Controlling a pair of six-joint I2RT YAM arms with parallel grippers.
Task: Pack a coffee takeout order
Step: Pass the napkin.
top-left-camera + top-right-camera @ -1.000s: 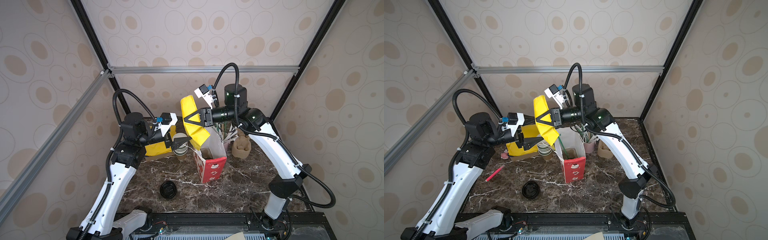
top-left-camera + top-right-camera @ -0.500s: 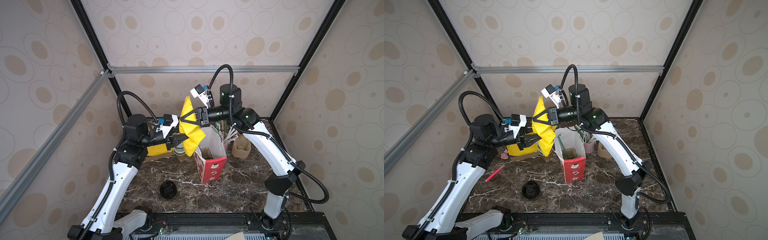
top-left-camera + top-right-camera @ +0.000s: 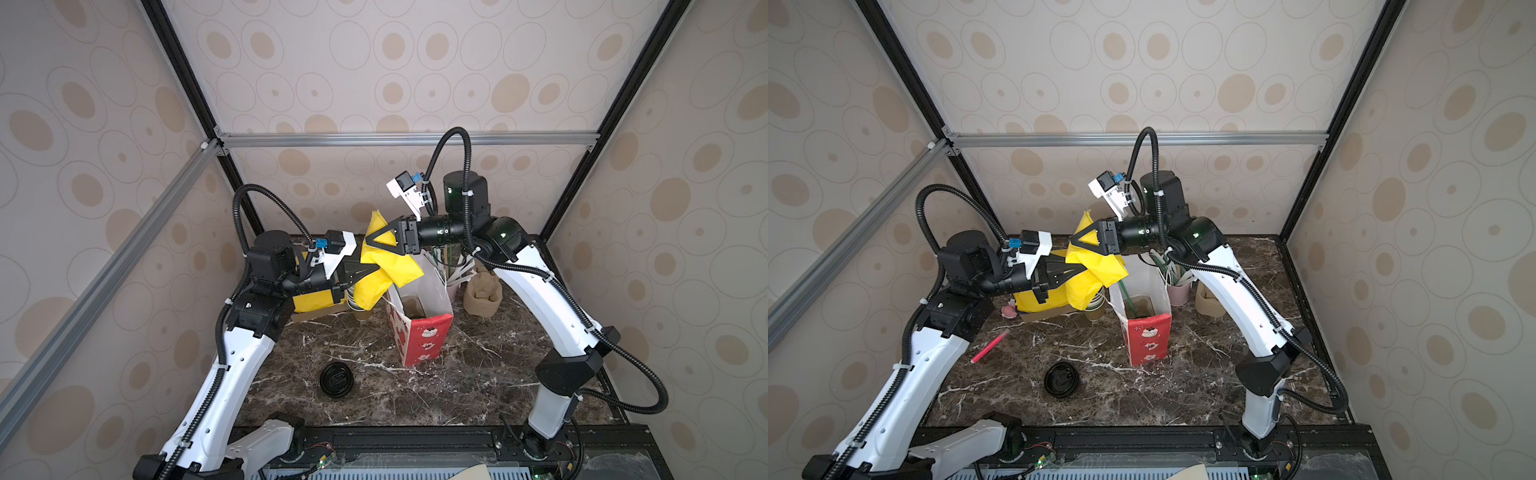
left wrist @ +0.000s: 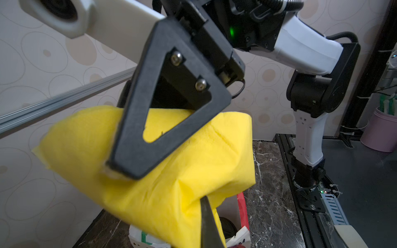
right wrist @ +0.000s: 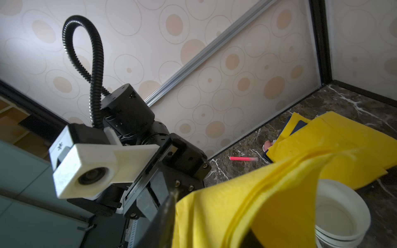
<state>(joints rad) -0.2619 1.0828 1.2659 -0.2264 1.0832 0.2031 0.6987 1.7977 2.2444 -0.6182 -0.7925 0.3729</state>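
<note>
A crumpled yellow napkin [image 3: 374,286] [image 3: 1088,282] hangs in the air just left of an open red-and-white paper bag [image 3: 419,332] [image 3: 1148,336]. My left gripper [image 3: 365,270] [image 4: 202,214] is shut on the napkin's lower fold [image 4: 171,171]. My right gripper [image 3: 368,241] [image 5: 210,214] sits over the napkin's top [image 5: 257,193], its jaws apart with the paper between them. Inside the bag something dark and round shows [image 4: 227,227], apparently the cup's black lid; its green side is hidden. A brown moulded-pulp piece [image 3: 482,295] stands right of the bag.
A lone black lid [image 3: 336,380] [image 3: 1062,380] lies near the front. Behind the napkin are a stack of white-rimmed cups [image 5: 341,214], a pile of yellow napkins [image 3: 1034,299] and a pink pot of stirrers [image 3: 1177,291]; a red pen [image 3: 989,347] lies in front of it, to the left.
The right gripper carried the napkin left to the left gripper, which closed on it. The right gripper's jaws have parted since.
</note>
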